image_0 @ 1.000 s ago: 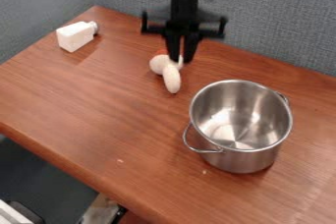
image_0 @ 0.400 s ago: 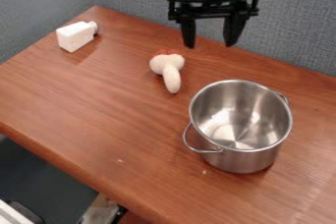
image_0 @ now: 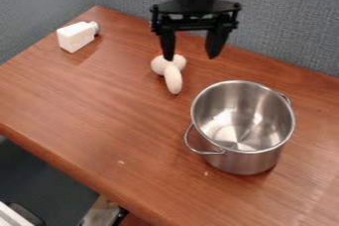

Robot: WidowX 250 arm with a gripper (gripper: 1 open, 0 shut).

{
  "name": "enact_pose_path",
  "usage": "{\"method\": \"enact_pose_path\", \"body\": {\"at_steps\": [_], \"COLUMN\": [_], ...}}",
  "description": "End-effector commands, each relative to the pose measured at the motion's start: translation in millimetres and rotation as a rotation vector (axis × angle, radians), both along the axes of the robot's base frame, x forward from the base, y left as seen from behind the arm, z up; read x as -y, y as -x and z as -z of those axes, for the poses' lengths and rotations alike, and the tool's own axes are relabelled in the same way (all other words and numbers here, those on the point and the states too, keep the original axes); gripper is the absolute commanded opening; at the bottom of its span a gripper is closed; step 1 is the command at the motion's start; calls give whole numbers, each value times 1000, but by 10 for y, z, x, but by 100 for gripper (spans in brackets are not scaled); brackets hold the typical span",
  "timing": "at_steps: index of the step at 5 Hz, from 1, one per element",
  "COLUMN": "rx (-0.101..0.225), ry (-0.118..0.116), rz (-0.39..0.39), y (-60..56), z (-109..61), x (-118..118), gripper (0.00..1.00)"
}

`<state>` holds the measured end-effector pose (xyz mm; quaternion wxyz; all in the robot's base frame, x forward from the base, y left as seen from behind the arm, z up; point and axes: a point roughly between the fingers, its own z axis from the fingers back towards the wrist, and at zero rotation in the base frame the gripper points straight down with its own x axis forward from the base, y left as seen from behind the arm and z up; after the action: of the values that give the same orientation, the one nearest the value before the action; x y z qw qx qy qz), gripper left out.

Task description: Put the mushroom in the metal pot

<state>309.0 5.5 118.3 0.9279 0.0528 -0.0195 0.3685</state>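
Black two-fingered gripper (image_0: 193, 48) hangs pointing down from the dark arm, its fingers spread wide with nothing between them. It sits just above and a little behind the mushroom, one finger (image_0: 167, 49) seeming to come down close to the cap end.

Largest on the reddish-brown wooden table (image_0: 79, 101) is the shiny stainless-steel cylindrical pot (image_0: 243, 126) with its rolled rim and thin wire handle. It stands upright toward the right, open side up. Pale patches show on its inside floor; they look like reflections, though I cannot tell for sure.

Far off at the back left corner lies a white rectangular block (image_0: 78, 36), well apart from everything else.

Smallest is the toy mushroom (image_0: 169, 71), cream stem and cap, lying on its side on the table between gripper and pot, near the pot's rim but not touching it.

By my reading nothing is done yet: grasp, lift, carry and drop all remain.
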Motion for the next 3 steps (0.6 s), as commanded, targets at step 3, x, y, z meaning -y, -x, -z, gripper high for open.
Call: {"method": "enact_pose_path", "body": {"at_steps": [3], "rx": [-27], "ry": [30], "rz": [-27], "y": [-236], "z": [253], "x": [36], "gripper": [100]}}
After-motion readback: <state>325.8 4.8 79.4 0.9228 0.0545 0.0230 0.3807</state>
